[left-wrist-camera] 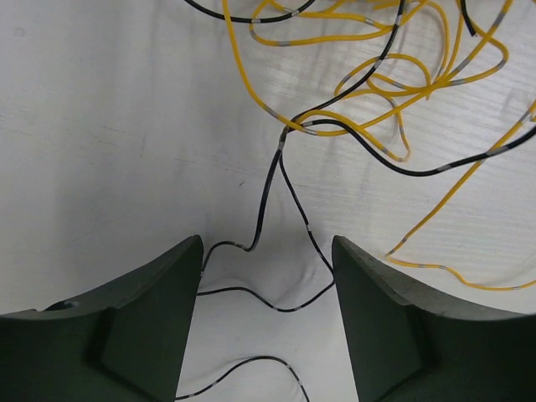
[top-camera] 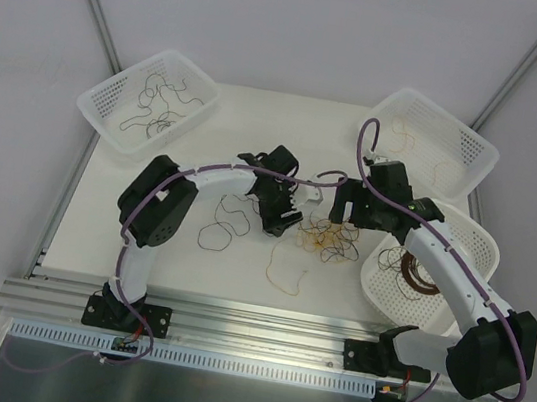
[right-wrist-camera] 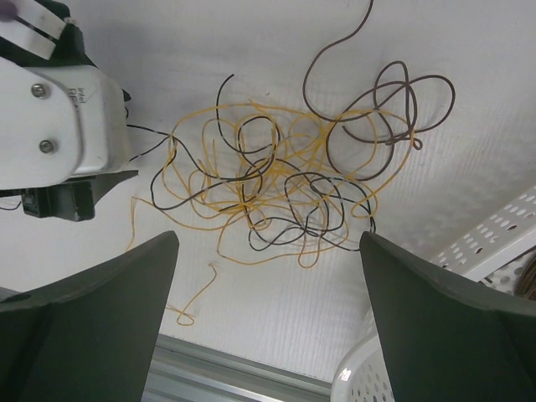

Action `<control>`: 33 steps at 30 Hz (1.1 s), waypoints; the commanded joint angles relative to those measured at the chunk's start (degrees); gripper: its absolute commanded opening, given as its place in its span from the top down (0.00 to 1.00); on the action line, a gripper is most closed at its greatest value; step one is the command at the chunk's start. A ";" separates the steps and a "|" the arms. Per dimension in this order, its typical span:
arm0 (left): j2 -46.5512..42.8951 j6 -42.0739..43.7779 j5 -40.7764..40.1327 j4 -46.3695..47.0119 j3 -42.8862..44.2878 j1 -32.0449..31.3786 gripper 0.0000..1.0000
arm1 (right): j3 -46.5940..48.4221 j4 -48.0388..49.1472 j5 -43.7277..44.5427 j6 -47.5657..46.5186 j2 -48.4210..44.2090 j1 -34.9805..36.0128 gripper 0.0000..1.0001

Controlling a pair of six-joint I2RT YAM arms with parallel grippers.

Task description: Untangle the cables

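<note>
The cables form a tangle (top-camera: 328,240) of yellow-tan, black and brown strands in the middle of the table. In the right wrist view the same tangle (right-wrist-camera: 285,180) lies just ahead of my right gripper (right-wrist-camera: 269,237), whose fingers stand wide apart and empty. My left gripper (left-wrist-camera: 268,241) is low over the tangle's left side. Its fingers are apart, with loops of a black strand (left-wrist-camera: 276,308) lying on the table between them; neither finger visibly touches it. Yellow strands (left-wrist-camera: 377,84) lie beyond. From above, the left gripper (top-camera: 280,225) and right gripper (top-camera: 340,212) flank the tangle.
A white basket (top-camera: 101,105) at back left holds several strands. Another basket (top-camera: 478,152) stands at back right. A third basket (top-camera: 484,248) at right holds a dark-brown ring coil (top-camera: 417,274). A loose brown strand (top-camera: 224,225) and a yellow loop (top-camera: 287,269) lie nearer.
</note>
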 commanded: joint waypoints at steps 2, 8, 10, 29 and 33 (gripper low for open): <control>1.61 0.88 -0.57 0.03 1.06 -1.28 0.38 | -1.36 1.68 0.17 1.26 -1.80 0.06 0.05; 1.78 -0.26 -0.04 0.29 -0.53 -2.60 0.56 | -4.97 7.21 -3.52 4.60 -1.89 0.06 0.06; 1.61 -0.88 0.22 0.30 -1.31 -2.60 0.65 | -6.64 9.93 -4.92 6.09 -1.54 0.06 0.06; -12.35 -11.95 -0.66 2.40 -7.82 -2.07 1.00 | -8.66 22.95 -7.04 12.33 14.27 1.81 0.10; -16.14 -15.55 -1.45 3.19 -9.14 -0.49 1.00 | -7.96 22.78 -6.16 12.86 18.75 2.87 0.14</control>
